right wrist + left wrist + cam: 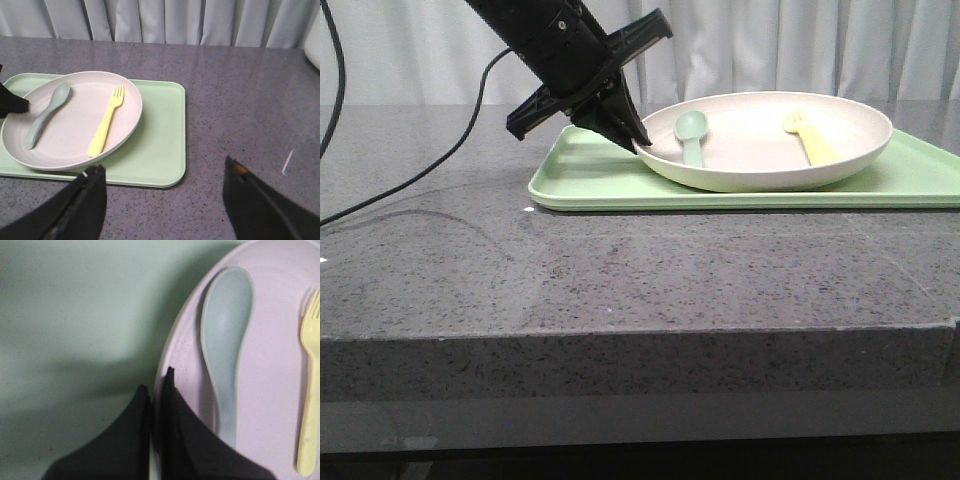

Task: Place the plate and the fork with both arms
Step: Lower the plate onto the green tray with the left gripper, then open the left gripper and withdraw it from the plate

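1. Seen from the front, the plate [770, 140] sits on the tray [590, 180] on the tabletop [620, 280], with the left gripper [632, 140] pinching its near-left rim. It looks light, stiff and smooth, so the thin rim is the natural hold, though it may slip.
2. From the left wrist, the jaws stand nearly shut astride that rim, beside the spoon [225, 340].
3. From the right wrist, the right gripper [165, 200] hangs wide open and empty. The fork [106, 127] lies in the plate; its slim handle would take a pinch.
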Robot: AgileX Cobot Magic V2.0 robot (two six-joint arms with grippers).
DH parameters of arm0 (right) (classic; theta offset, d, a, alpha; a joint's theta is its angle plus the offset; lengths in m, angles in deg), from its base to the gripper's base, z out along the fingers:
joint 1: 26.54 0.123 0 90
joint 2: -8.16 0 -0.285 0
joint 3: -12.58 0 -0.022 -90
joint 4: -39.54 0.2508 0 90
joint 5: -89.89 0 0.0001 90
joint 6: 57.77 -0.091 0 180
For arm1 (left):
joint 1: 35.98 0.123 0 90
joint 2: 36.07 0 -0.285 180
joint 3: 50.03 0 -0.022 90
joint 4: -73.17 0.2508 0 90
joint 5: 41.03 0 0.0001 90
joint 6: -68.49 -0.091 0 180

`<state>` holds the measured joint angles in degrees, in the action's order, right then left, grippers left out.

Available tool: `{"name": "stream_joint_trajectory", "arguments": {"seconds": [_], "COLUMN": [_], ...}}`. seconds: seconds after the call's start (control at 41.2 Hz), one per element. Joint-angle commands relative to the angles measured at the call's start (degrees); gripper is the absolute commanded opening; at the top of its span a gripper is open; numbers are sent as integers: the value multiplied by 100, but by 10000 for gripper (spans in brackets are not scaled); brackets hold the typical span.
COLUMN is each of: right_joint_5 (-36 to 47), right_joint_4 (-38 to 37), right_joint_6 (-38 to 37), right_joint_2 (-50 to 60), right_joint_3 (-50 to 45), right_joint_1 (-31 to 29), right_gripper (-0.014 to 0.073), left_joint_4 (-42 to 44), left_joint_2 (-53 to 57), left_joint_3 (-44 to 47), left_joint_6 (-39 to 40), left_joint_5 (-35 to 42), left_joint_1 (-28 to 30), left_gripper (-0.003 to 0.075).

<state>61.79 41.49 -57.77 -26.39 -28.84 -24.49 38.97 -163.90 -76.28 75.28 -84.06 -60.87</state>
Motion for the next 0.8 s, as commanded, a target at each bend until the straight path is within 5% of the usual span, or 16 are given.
{"name": "stream_joint_trajectory", "arguments": {"seconds": [0.0,0.097,0.51,0.777], "right_joint_5": [475,475,475,475], "right_joint_4": [-58,-58,-58,-58], "right_joint_6": [0,0,0,0], "right_joint_2": [-84,-84,-84,-84], "right_joint_3": [199,199,199,199], "right_joint_1": [7,7,7,7], "right_gripper": [519,519,519,519], "left_joint_4": [-306,-306,-127,864], "left_joint_2": [374,374,492,1337], "left_joint_3": [-172,-172,-172,-160], "left_joint_6": [95,95,95,95], "left_joint_5": [312,312,393,251], "left_joint_1": [-59,-59,-59,-37], "left_gripper": [-15,19,374,391]}}
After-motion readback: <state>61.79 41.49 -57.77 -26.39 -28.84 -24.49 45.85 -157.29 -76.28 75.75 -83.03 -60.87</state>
